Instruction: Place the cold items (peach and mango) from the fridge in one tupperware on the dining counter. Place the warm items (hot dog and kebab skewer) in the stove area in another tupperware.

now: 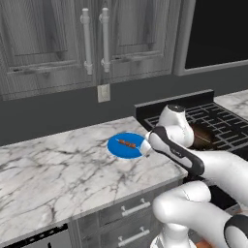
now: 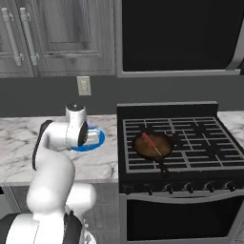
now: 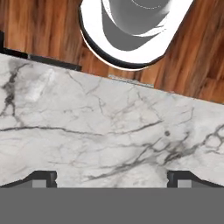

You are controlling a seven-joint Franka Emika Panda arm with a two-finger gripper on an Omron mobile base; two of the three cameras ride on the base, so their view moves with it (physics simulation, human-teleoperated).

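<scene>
Marble counter is seen to run along the dark wall, left of the black stove. On it, near the stove's edge, a blue plate is set, and a kebab skewer is laid across the plate's middle. In the right base view the plate is partly covered by the arm. On the stove's left front burner a dark pan is placed, with a hot dog lying inside it, reddish and thin, slanted across the pan.

The gripper is seen in the hand view, pointed down at bare marble of the counter near its front edge; wooden floor is visible past that edge. Its fingertips are spread to their widest, with nothing held between them. Grey cabinets with long handles are mounted above the counter, and a wall outlet is fixed below them.
</scene>
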